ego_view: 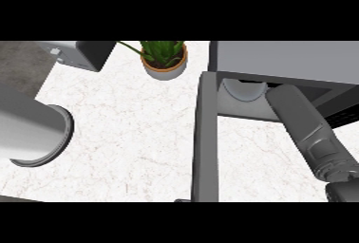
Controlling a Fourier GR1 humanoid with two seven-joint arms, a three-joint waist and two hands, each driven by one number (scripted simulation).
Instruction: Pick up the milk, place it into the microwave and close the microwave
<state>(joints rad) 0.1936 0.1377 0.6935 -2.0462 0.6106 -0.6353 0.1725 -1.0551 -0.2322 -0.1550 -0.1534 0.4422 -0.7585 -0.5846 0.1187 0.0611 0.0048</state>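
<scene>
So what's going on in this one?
The right forearm reaches into the open microwave, whose door stands swung out toward the robot. The robot hand at its end is inside and hidden, so I can't tell whether it holds the milk; no milk shows on the counter. A round, grey object is at the view's left. A potted plant stands behind.

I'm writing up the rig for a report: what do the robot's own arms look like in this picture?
Only the right forearm shows. The right forearm is a dark grey, rounded cylinder with a segmented, slightly darker wrist section, running into the open microwave. The left forearm is out of view. No cables or markings are visible. Neither hand can be seen.
</scene>
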